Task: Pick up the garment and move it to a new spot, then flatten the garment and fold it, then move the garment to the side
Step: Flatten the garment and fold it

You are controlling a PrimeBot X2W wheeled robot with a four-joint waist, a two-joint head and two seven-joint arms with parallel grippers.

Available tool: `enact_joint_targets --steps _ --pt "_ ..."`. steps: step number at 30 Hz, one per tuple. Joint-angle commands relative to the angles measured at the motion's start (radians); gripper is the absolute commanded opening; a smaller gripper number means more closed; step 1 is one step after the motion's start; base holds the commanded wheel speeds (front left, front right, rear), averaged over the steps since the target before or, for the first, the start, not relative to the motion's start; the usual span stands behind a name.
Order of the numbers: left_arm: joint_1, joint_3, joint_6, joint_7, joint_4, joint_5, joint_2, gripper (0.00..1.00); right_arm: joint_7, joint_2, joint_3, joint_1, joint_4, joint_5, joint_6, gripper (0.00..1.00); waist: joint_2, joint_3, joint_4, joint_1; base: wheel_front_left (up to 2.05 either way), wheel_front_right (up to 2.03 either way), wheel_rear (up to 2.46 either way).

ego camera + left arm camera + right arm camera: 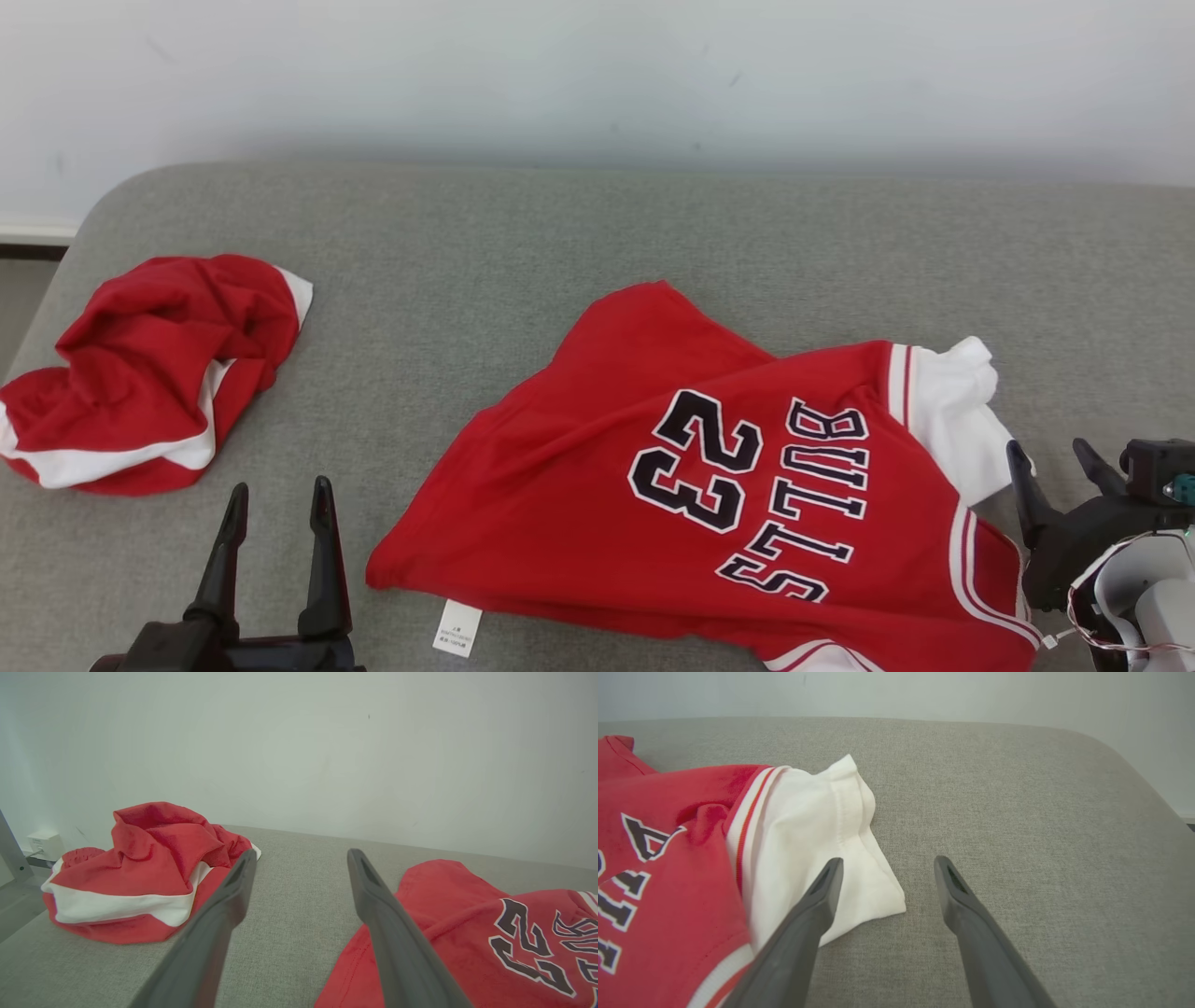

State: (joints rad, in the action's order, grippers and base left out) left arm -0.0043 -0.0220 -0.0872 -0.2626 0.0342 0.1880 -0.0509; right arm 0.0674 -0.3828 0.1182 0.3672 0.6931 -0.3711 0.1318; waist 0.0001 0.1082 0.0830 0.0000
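Observation:
A red garment (709, 476) with "BULLS 23" in black and white lettering lies roughly spread on the grey cushioned surface (560, 243), its white sleeve (962, 411) toward the right. It also appears in the left wrist view as the garment (467, 933) and in the right wrist view as the garment (668, 858) with the white sleeve (822, 830). My left gripper (278, 499) stands open at the lower left, left of the garment's hem, holding nothing. My right gripper (1053, 453) is open just right of the white sleeve, empty.
A second red and white piece of clothing (149, 373) lies crumpled at the left end of the surface, seen too as the crumpled clothing (140, 872). A white wall (597, 75) runs behind. The surface's rounded left edge (56, 280) drops to the floor.

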Motion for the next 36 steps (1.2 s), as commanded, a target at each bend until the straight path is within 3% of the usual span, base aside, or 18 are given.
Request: enact_joint_targets --steps 1,9,10,11,12,25,36 --pt "-0.012 0.005 0.005 -0.003 0.001 0.012 0.0 1.0 0.002 -0.003 0.006 0.017 0.023 -0.015 -0.002 1.0 -0.0001 0.021 0.024 0.0 0.0 0.0 0.0" --pt "-0.02 0.025 0.013 -0.003 0.005 0.022 0.001 1.0 -0.048 0.013 0.037 0.077 0.191 -0.052 -0.002 1.0 -0.0001 0.041 0.043 0.0 0.0 0.0 0.0" --pt "-0.02 0.027 0.015 -0.003 0.006 0.021 0.001 1.0 -0.056 0.021 0.041 0.081 0.206 -0.064 -0.002 0.87 -0.0001 0.042 0.044 0.0 0.0 0.0 0.0" --pt "-0.022 0.029 0.015 -0.003 0.007 0.02 0.0 1.0 -0.061 0.024 0.048 0.087 0.218 -0.069 -0.002 0.36 -0.0001 0.043 0.044 0.0 0.0 0.0 0.0" --pt "-0.024 0.031 0.016 -0.003 0.007 0.022 0.001 1.0 -0.062 0.025 0.055 0.095 0.224 -0.075 -0.002 0.0 -0.0001 0.044 0.044 0.0 0.0 0.0 0.0" --pt "-0.045 0.074 0.027 -0.003 0.017 0.033 0.0 1.0 -0.015 -0.119 0.143 0.411 0.174 -0.056 -0.002 0.0 -0.0001 0.063 0.064 0.0 0.0 0.0 0.0" --pt "-0.068 0.124 0.022 -0.003 0.034 0.06 0.0 1.0 -0.022 -0.156 0.218 0.767 0.209 0.009 -0.002 0.0 -0.0001 0.103 0.141 0.0 0.0 0.0 0.0"
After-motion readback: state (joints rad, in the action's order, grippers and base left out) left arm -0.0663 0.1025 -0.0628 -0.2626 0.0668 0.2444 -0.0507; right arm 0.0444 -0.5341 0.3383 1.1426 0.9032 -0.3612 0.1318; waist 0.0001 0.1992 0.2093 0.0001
